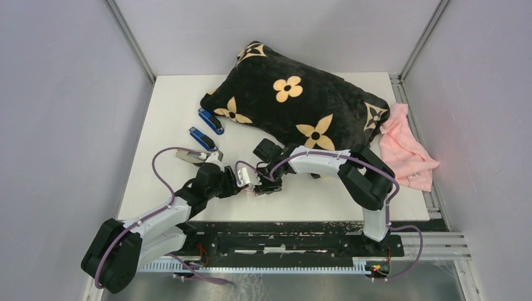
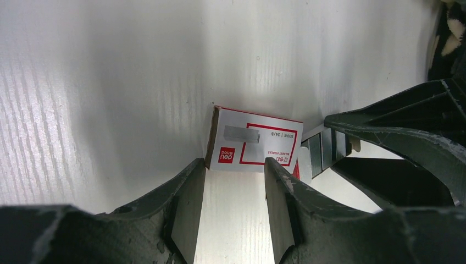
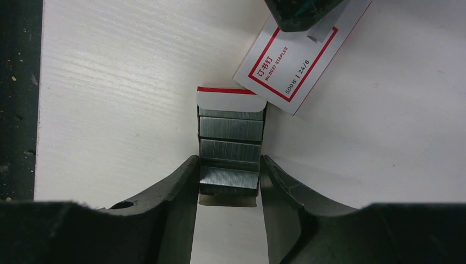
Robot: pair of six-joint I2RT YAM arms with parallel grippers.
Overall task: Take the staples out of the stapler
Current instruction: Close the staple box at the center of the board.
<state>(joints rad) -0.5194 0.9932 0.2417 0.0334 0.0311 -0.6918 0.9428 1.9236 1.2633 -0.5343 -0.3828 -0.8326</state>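
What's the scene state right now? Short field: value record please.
left gripper: jaws apart, tips at the near edge of the box sleeve
right gripper: closed on the sides of the inner tray
staples: strips lying in the tray
loose strip: lying on the sleeve
staplers: two blue ones on the table, neither held
background: pillow, pink cloth

Left gripper (image 2: pixel 235 165) faces right gripper (image 3: pixel 229 162), tips close.
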